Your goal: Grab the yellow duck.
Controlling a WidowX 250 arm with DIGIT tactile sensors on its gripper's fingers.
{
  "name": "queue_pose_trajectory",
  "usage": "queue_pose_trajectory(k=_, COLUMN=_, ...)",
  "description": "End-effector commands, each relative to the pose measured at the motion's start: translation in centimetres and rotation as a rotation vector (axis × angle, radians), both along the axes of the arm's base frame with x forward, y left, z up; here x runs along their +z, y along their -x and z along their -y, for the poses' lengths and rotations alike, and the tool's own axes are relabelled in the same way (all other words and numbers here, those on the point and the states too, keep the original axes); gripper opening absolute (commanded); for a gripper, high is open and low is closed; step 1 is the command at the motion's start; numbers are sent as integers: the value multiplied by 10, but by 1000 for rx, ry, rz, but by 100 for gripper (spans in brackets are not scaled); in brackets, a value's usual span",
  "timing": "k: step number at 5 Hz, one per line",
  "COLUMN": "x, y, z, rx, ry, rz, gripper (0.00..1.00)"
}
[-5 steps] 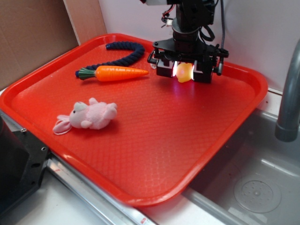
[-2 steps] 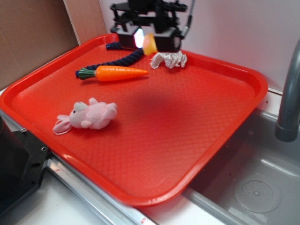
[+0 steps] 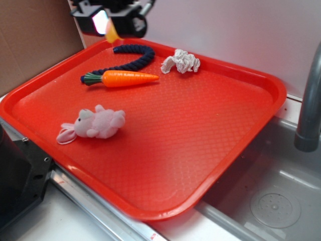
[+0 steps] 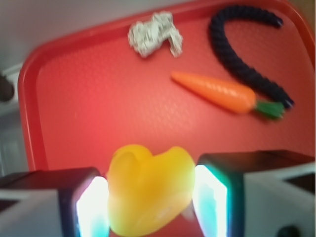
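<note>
Wrist view shows the yellow duck (image 4: 149, 190) clamped between the two glowing pads of the tool (image 4: 150, 197), which grips it on both sides; beyond it, toward 12 o'clock, lies the red tray (image 4: 74, 98) with an orange toy carrot (image 4: 217, 91), a dark blue rope (image 4: 242, 49) and a crumpled white wad (image 4: 154, 33); exterior view puts the tool (image 3: 111, 22) and duck (image 3: 113, 34) in the air above the tray's far left edge, at 12 o'clock from the pink plush rabbit (image 3: 95, 124).

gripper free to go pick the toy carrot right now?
Probably not. The gripper is shut on the yellow duck, held high over the tray's far corner. The toy carrot itself lies uncovered, but the fingers are occupied.
</note>
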State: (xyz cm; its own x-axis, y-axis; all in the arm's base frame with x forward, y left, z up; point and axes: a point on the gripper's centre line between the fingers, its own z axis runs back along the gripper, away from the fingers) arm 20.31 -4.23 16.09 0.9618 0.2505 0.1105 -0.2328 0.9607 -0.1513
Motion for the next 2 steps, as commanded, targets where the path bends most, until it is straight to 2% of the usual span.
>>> queue_pose_trajectory(k=1, x=12, y=23, z=-18, rx=3, ry=0, rz=27, gripper=0)
queue_pose_trajectory(k=2, x=12, y=15, z=-26, rx=-4, ry=-25, rz=-45, gripper=85)
